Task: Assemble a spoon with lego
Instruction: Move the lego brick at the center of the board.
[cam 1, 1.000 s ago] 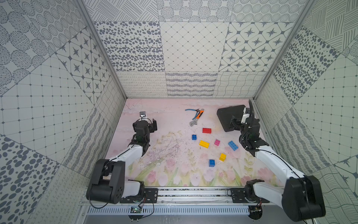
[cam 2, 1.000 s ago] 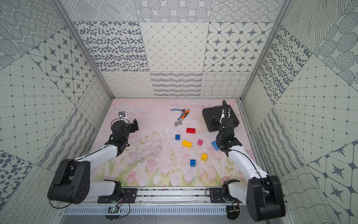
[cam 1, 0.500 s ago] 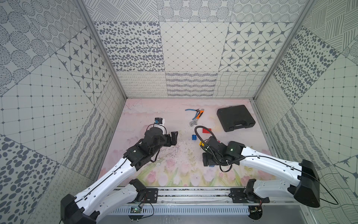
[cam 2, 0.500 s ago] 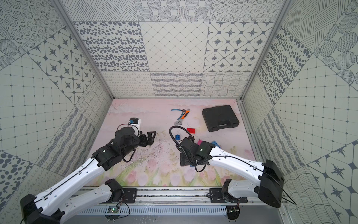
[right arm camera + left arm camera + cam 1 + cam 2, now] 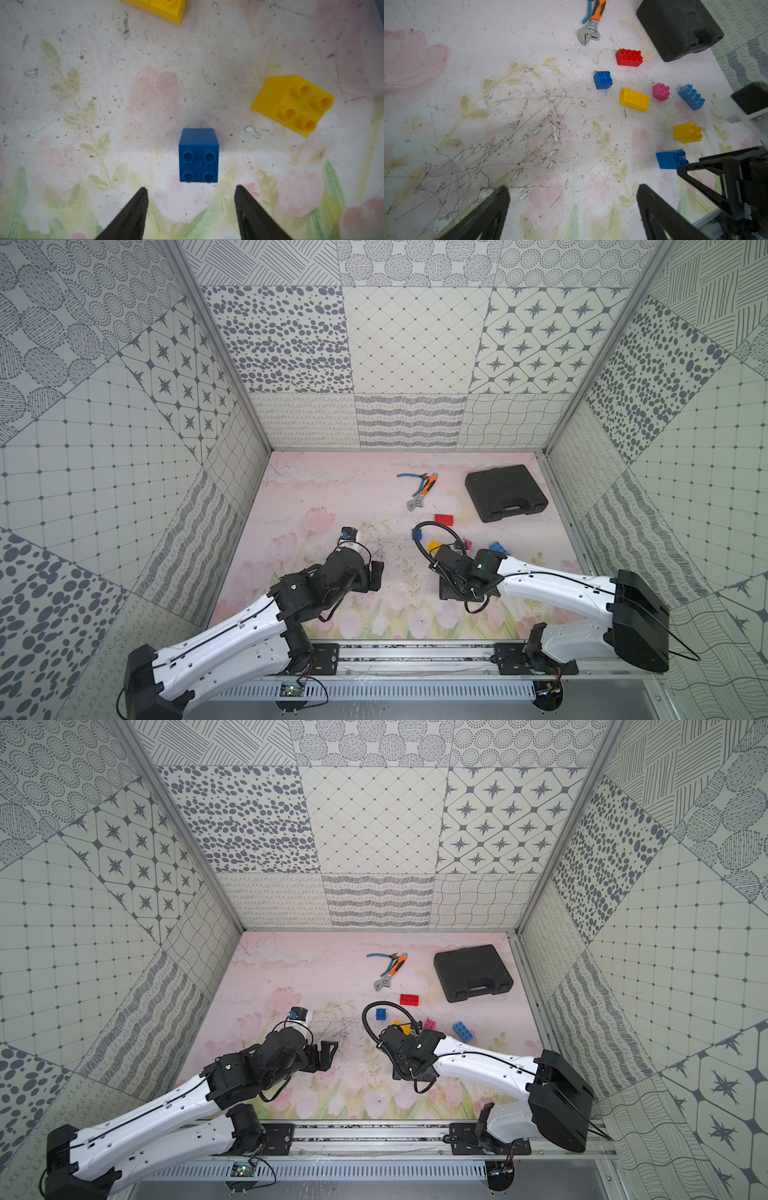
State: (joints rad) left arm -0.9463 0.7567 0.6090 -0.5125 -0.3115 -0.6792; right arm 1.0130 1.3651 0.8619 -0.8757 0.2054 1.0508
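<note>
Plastic lego bricks (image 5: pixel 429 1024), seven, lie apart on the right half of the desk (image 5: pixel 488 62): one red oblong brick (image 5: pixel 629 57), one yellow oblong brick (image 5: pixel 634 99), one light-blue oblong brick (image 5: pixel 691 96), one pink square brick (image 5: pixel 661 91), one yellow square brick (image 5: pixel 687 132), two blue square bricks (image 5: pixel 602 79) (image 5: pixel 671 158). Left gripper (image 5: pixel 571 191) spread, empty. Right gripper (image 5: pixel 191 189) parted, empty, just short of one blue square brick (image 5: pixel 198 158).

Reaches in from the near left with the left arm (image 5: pixel 232 630), elbow raised, and aims the left gripper (image 5: pixel 572 193) toward the right with jaws spread wide. Stretches the right arm (image 5: pixel 552 585) leftward from the near right, bends its wrist down, and points the right gripper (image 5: pixel 191 188) downward, jaws parted more narrowly.
</note>
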